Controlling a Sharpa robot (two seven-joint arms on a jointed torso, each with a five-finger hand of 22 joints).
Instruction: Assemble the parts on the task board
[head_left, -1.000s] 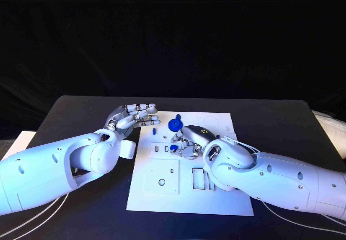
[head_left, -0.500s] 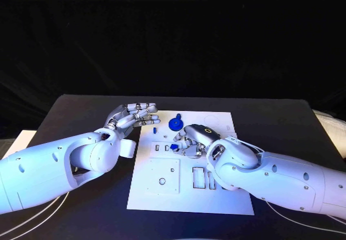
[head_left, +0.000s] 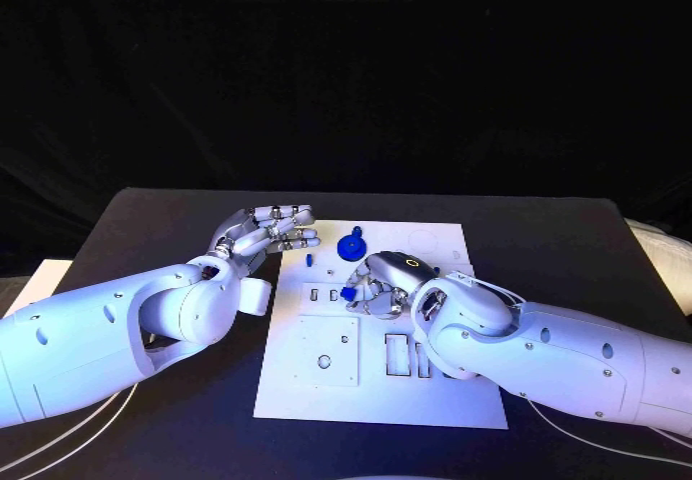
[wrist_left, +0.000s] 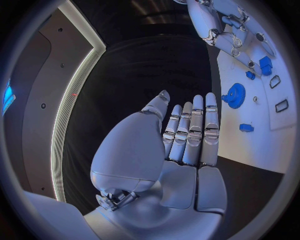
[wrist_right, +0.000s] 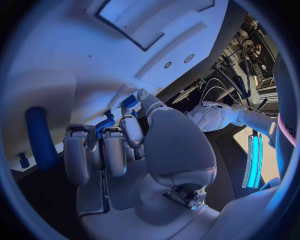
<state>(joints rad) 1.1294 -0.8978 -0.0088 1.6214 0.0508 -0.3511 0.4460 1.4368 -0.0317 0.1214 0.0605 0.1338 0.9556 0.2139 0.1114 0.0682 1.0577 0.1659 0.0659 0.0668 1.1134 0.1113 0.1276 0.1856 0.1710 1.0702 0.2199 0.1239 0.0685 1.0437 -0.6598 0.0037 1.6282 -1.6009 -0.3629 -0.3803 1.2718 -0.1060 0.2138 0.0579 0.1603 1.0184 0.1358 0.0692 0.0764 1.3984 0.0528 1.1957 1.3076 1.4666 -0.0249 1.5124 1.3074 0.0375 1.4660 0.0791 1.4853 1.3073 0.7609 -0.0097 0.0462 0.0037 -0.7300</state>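
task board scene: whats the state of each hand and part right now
left hand: open, holds nothing, at the task board's left edge
right hand: fingers curled down over the board, pinching a small blue part
blue gear: loose on the board, untouched
small blue peg: on the board near the left hand, untouched

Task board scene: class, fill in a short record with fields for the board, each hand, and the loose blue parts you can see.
board: white task board lying flat on the black table
left hand: left hand hovers at the board's left edge, fingers straight and together, holding nothing
right hand: right hand over the board's middle, fingers curled around a small blue part
loose parts: blue gear and small blue peg near the board's far end
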